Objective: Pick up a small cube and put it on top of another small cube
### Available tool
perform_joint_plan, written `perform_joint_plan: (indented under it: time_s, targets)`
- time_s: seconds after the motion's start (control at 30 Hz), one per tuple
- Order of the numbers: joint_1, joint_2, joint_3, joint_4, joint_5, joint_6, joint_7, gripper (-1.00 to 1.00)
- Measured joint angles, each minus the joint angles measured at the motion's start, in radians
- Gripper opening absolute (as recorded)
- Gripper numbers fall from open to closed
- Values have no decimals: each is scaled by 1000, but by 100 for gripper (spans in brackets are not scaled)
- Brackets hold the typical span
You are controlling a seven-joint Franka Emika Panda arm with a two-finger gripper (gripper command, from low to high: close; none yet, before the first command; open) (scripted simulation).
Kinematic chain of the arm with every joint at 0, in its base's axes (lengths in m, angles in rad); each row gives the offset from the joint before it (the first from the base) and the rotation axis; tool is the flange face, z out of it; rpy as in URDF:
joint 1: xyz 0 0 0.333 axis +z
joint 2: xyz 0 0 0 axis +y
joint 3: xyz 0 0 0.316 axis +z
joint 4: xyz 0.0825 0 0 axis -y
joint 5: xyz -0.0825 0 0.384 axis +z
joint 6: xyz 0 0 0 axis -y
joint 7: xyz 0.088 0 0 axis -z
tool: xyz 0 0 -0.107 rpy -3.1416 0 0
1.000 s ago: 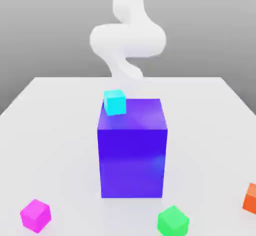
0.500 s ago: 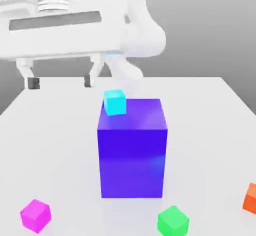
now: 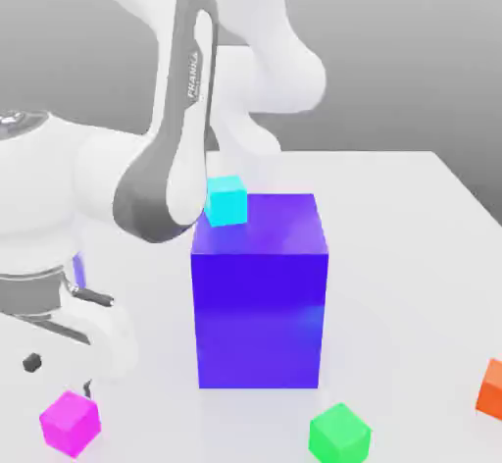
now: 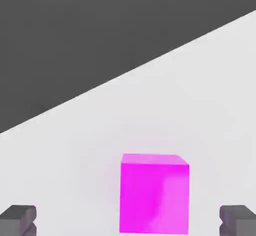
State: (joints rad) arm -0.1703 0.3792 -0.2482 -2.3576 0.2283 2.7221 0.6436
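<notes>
1. The gripper [image 4: 128,220] is hovering open and empty above the small magenta cube [image 4: 154,197], its fingers spreading wide, apparently for clearance on both sides.
2. That cube is resting on the table [image 3: 402,284] below the tool, its sides lining up fairly squarely with the fingers, which is probably favouring an even pinch.
3. Toward the exterior view's right from the tool, the big blue-violet block [image 3: 259,319] is standing, carrying the cyan cube [image 3: 226,201]; both are likely calling for a high lift.
4. Beyond the block's base, the green cube [image 3: 339,436] is lying, with the orange cube [image 3: 492,390] sitting farther off.
</notes>
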Motion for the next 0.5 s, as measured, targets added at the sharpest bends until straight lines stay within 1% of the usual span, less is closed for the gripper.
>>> perform_joint_plan:
  time_s: [0.07, 0.1, 0.33, 0.47, 0.5]
  targets:
    - [-26, 73, 31, 16, 36, 53, -26, 0]
    - [-39, 103, 47, 22, 49, 76, -36, -100]
    - [-42, 107, 50, 23, 49, 79, -36, -100]
    - [-1, -16, -5, -6, -16, -14, 12, -100]
    - [18, -45, -2, -14, -36, -35, 15, -100]
